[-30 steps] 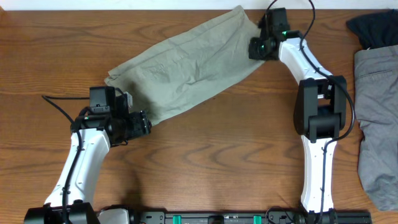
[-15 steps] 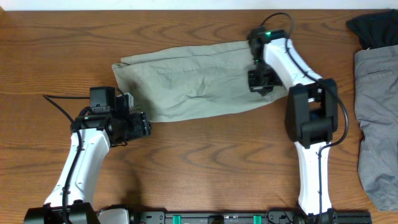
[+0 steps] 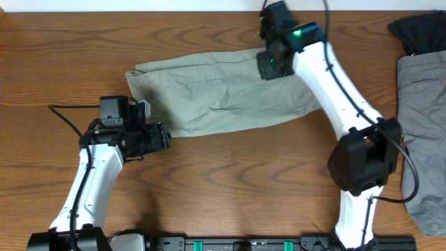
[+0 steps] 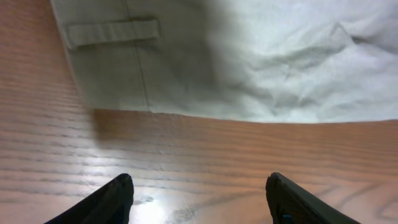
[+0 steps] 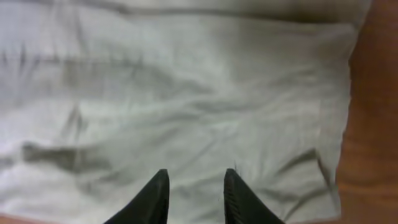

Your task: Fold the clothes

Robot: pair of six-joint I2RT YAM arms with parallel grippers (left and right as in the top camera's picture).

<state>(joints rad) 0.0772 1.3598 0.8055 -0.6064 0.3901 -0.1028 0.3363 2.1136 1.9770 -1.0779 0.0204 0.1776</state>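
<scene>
**Creased shorts, nothing gripped**

The bench (image 3: 230,202) is crossed by the shorts (image 3: 223,97), laid flat but wrinkled. The right hand (image 5: 194,199) is hung over their right part, fingers apart and empty. The left hand (image 4: 199,199) is held wide apart over bare wood beside the hem. A skewed fold could be caused by pinching one layer only.

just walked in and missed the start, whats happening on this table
Two robot arms are working on a pair of khaki-green shorts that lie spread across the wooden table. The right gripper hovers over the shorts near their far edge, toward the right, fingers slightly apart and holding nothing. The left gripper is open over bare wood just off the shorts' near edge. A grey garment and a black garment lie aside by the table's right edge.
</scene>
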